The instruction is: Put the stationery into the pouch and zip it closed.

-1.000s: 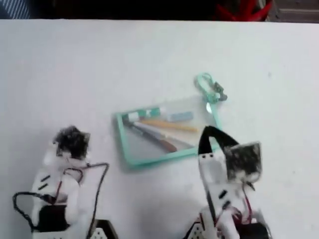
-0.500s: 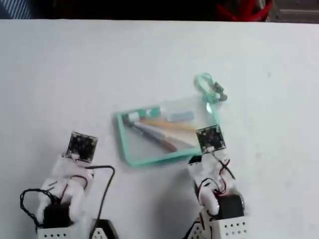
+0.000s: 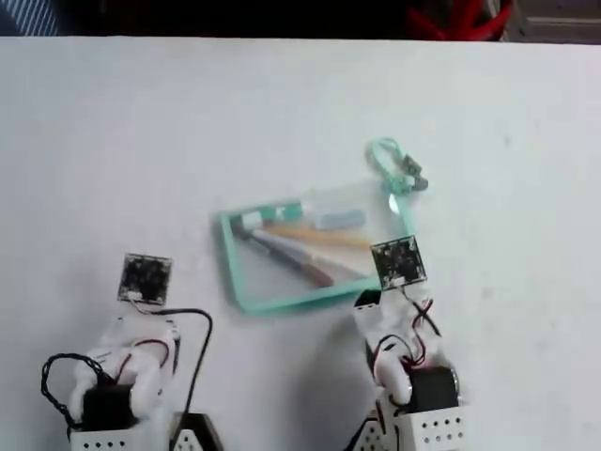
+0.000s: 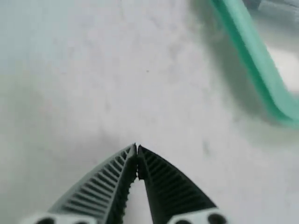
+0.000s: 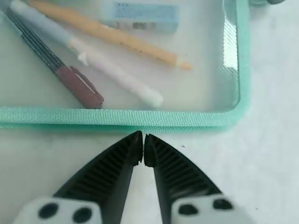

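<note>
A clear pouch [image 3: 300,296] with a teal cloth edge lies flat near the middle of the white tabletop [image 3: 141,141], its long sides running roughly from 9 to 3 o'clock and tipped a little so that the 3 o'clock end sits farther from the arms. From its 1 o'clock corner a teal strap [image 3: 387,158] with a small metal clip curls out onto the tabletop. Through the clear wall the stationery shows lying inside the pouch's outline: a pale blue eraser [image 5: 140,13] towards the far side, an orange pencil [image 5: 107,35] next to it, a white pen [image 5: 112,74] and a dark pen with a maroon cap [image 5: 77,86] closer to the near edge, all laid roughly lengthwise. Whether the zip is closed cannot be told. The right arm [image 3: 404,362] stands at the pouch's 5 o'clock, its wrist over the near right corner. The right pincer [image 5: 142,140] is closed tip to tip with nothing between its black ribbed fingers [image 5: 117,168], and it points at the teal edge [image 5: 117,117], with its tips just beside that edge over bare tabletop. The left arm [image 3: 127,366] stands at the pouch's 8 o'clock, apart from it. The left pincer [image 4: 137,150] is also closed, its grey ribbed fingers [image 4: 163,182] meeting at the tips and gripping nothing, above bare tabletop, with a stretch of the pouch's teal edge [image 4: 252,60] near.
</note>
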`<action>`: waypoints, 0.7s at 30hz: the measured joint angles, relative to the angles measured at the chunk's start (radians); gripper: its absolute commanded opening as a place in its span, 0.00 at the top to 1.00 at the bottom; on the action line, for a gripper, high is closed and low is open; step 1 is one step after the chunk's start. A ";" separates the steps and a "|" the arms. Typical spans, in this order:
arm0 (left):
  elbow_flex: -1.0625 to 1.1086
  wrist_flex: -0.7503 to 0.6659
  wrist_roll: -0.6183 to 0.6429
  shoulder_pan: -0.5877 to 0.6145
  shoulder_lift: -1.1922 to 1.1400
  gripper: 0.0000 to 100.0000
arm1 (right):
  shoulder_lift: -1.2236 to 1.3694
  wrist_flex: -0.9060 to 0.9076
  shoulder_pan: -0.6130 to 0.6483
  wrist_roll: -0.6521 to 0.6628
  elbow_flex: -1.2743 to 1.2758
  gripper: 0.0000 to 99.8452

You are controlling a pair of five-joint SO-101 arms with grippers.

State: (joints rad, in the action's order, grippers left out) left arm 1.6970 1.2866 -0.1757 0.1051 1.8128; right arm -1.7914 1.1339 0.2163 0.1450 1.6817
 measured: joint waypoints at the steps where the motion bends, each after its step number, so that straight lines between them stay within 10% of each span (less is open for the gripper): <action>1: 0.000 0.000 0.037 0.000 0.000 0.98 | 0.000 0.008 0.000 0.000 0.000 0.98; 21: 0.000 0.000 0.091 0.029 0.000 0.98 | 0.000 0.133 0.002 0.000 0.000 0.98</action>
State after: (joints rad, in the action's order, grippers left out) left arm 1.6970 1.2866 -0.0852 0.1343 1.8128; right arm -1.7914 1.2674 0.2179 0.1450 1.6817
